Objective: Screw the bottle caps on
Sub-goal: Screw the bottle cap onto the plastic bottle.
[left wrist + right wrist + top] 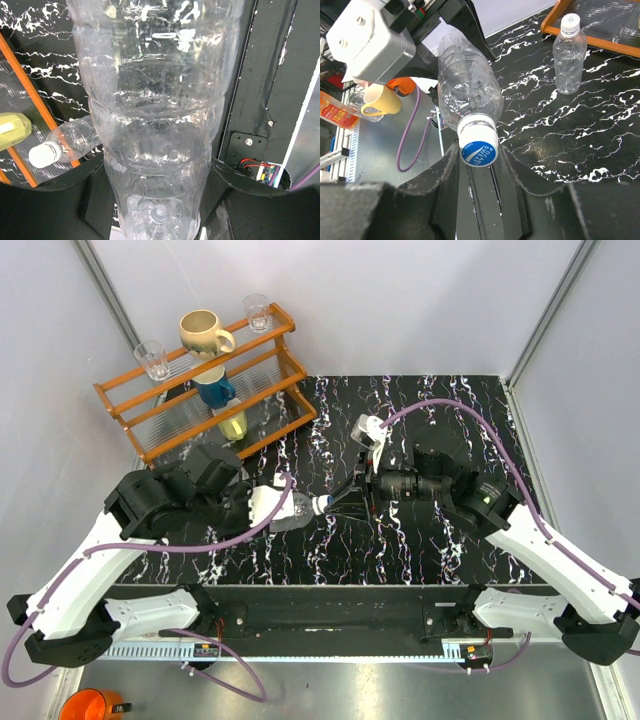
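Bottle (pixel 155 125) fills the left wrist view: clear, ribbed, base away from the lens. Left gripper (pixel 160 175) clamps it low on the body, one black finger (pixel 95 200) on each side, both touching the plastic. Top view: the bottle lies roughly level above the table (pixel 330 550), neck pointing toward the right arm.

Right wrist view: cap (pixel 478 146) is seated on the bottle's neck. It has a white side and a blue printed top facing the lens. Right gripper (pixel 480 155) is pinched on the cap, with its two fingers (pixel 447 170) pressed against opposite sides of the rim. Whether the cap is threaded fully down cannot be told.

Top view: both arms meet near the table's middle, with the bottle spanning the gap between the grippers.

Second bottle (pixel 568 62) stands upright on the table, well apart from the held one and just beside the front edge of the rack (pixel 130 410). Its white second cap (pixel 570 22) sits on its neck. How tight it is cannot be told.

The rack is orange wood at the far left of the table. It carries a cream mug (pixel 203 333), two glasses (pixel 152 360) and a blue cup (pixel 214 390).
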